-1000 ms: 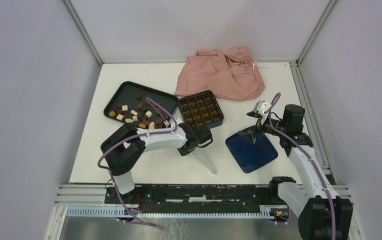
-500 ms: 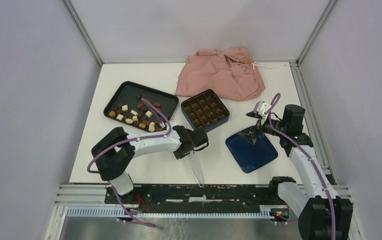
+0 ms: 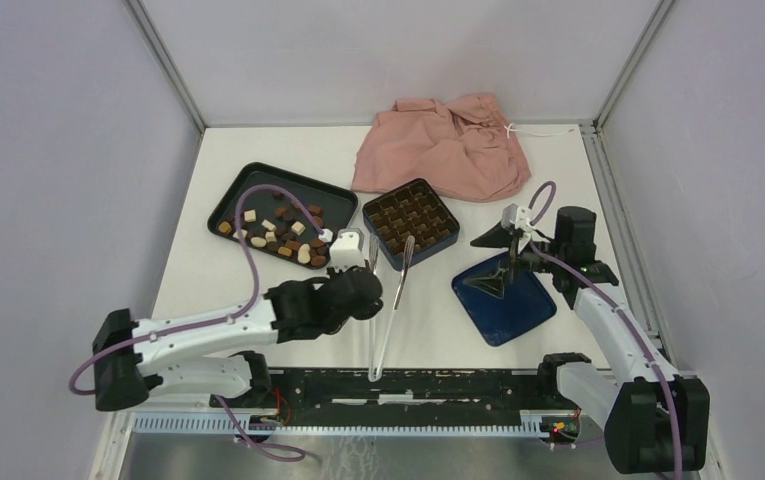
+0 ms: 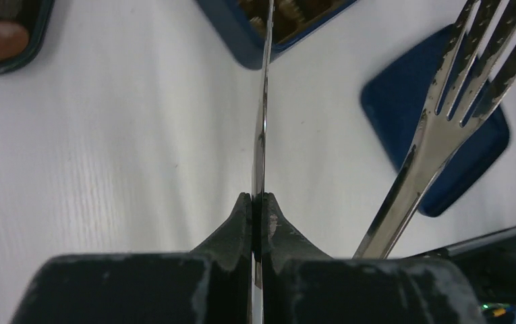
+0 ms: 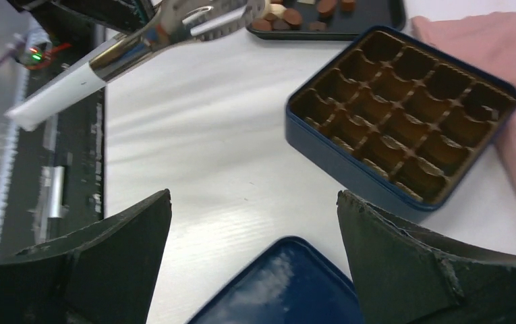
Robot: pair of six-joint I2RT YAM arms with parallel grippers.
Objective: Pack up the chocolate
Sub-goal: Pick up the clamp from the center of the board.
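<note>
Progress: by the look of it, you have packed nothing. Every cell you can see in the gridded insert of the dark blue square box (image 5: 339,165) looks empty.
Chocolate: the small dark brown, tan and cream-white chocolate pieces (image 3: 278,238) all lie loose in the black rectangular tray (image 3: 258,190), just left of the box on the white table (image 3: 208,290).
Left to do: I judge the whole job is ahead of you: lift each piece from the tray, set it in a cell, then probably fit the dark blue lid (image 3: 508,305), which lies flat to the right of the box.
Left gripper (image 4: 255,202): your fingers (image 4: 231,233) are pinched together on one thin leg of the shiny metal tongs (image 4: 437,135). The forked leg stands free to the right. The tips point toward the near corner of the box, not the tray.
Right gripper (image 5: 253,196): your fingers (image 5: 93,263) are spread wide and hold nothing. They hover over the far edge of the lid.
Bystander: a crumpled pink cloth (image 3: 443,150) lies behind the box.
</note>
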